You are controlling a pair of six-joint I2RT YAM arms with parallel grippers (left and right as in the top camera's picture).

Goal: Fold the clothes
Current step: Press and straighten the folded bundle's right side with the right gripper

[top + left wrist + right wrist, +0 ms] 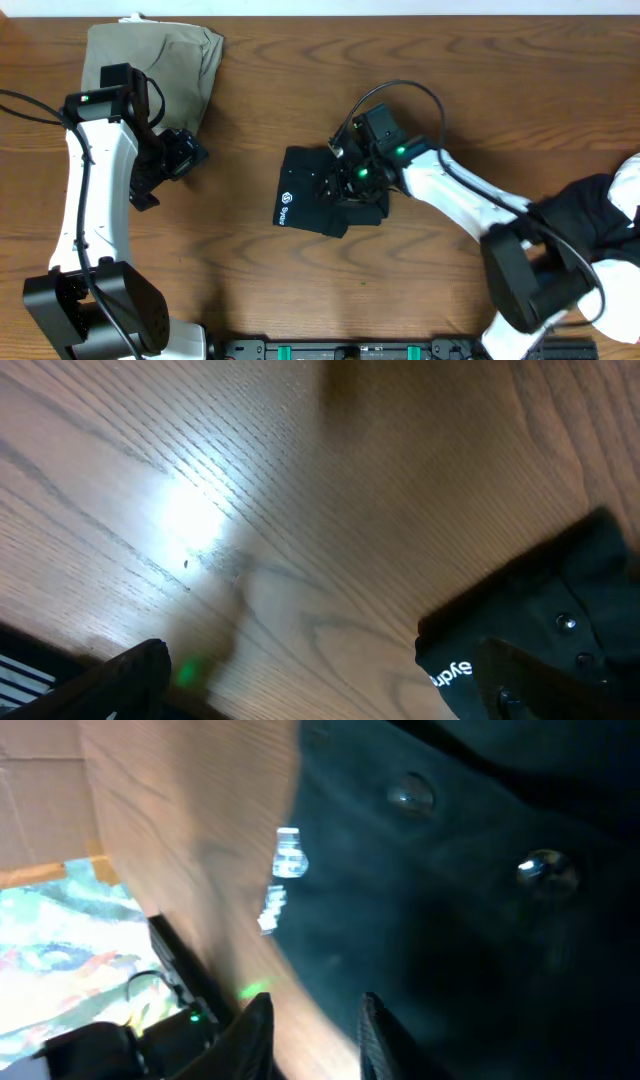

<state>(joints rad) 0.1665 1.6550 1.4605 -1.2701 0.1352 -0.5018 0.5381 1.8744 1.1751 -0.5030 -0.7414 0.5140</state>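
Left tool (183, 156): spread wide, empty, over bare desk (300, 80) just beside the olive garment (150, 60).
Right tool (315, 1020): fingers slightly parted, nothing pinched, low over an edge of the black garment (305, 195), on its right part.
Black garment: folded, flat at mid-desk; white logo near its left edge, snap buttons showing.
Pile (600, 215): more black-and-white clothes, desk's right edge.
Olive garment: folded, far left.

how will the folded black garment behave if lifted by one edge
Probably floppy: the folded black fabric garment lies in soft layers, so it would likely droop and unfold. Its shiny snaps look small, so it is likely light.
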